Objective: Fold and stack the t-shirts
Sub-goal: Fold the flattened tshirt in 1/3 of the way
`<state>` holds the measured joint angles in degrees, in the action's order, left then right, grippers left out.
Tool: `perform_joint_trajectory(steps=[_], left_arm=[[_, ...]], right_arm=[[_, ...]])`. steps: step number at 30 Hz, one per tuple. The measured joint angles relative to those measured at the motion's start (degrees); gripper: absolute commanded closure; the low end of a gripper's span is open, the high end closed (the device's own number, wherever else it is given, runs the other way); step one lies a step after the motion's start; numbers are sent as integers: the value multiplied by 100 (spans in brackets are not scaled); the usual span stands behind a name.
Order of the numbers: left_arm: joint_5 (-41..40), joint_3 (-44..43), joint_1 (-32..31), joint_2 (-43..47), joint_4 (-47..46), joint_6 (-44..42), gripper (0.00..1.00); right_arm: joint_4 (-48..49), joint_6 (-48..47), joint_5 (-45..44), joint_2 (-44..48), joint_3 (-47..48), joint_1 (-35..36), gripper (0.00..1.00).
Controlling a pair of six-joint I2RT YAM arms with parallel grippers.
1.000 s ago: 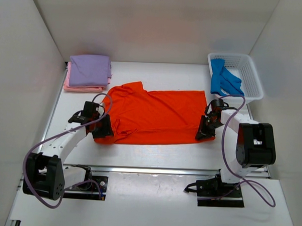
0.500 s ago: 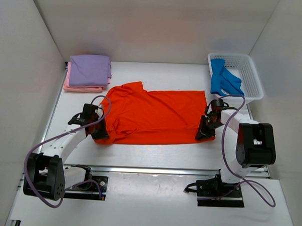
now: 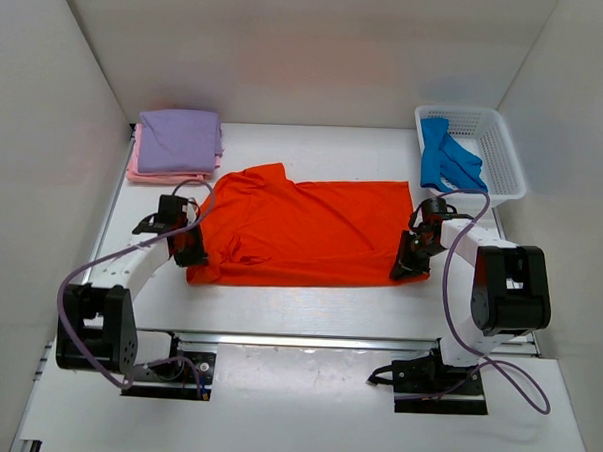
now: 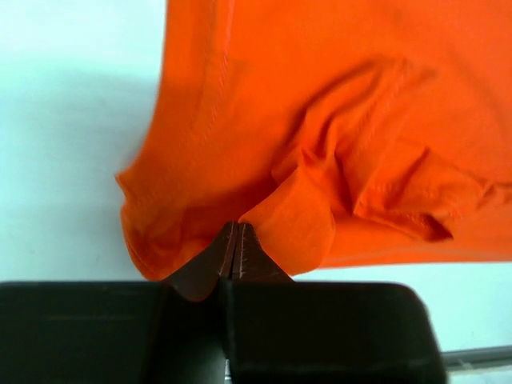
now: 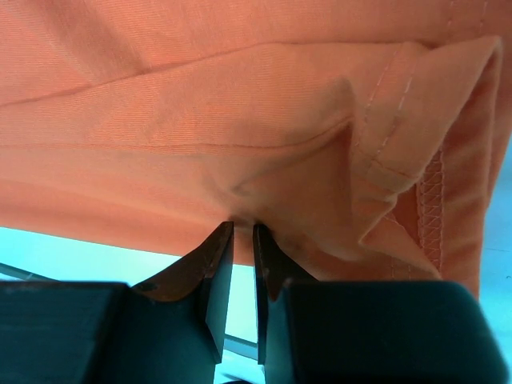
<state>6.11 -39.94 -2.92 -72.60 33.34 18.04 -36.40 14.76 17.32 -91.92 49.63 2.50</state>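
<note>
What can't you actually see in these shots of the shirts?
Top view: the pink t-shirt is mostly covered by the lavender t-shirt.
Top view: left gripper and right gripper tips are too small, dark.
Wrist views: the orange t-shirt is cut off by the frame edges.

Spread t-shirt (image 3: 301, 231) lies mid-table, folded stack (image 3: 177, 146) behind-left, basket (image 3: 500, 155) behind-right seemingly holding another tee (image 3: 446, 162)

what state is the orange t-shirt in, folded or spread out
Spread out: the orange t-shirt lies long and flat across the table, left gripper and right gripper pinching its near corners.
</note>
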Motion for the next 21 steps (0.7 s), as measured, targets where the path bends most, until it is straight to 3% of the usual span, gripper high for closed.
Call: perform_joint_trajectory(steps=[5,9,13,18,21], left_arm=[[-9,-442,181,-529,-98,-157,86],[35,-892,208,-756,-146,-446,54],[129,-1462,227,-1086,-177,-586,48],[424,-1471,190,-1145,-249,-671,44],[590,-1436,68,-1147,-334,-713,43]], right_arm=[[0,0,-2,0,0,4,86],[-4,0,-4,-2,2,2,86],[-4,0,-15,-2,7,7,86],[4,-26,-42,11,4,57,86],[50,-114,-138,101,-13,168,81]])
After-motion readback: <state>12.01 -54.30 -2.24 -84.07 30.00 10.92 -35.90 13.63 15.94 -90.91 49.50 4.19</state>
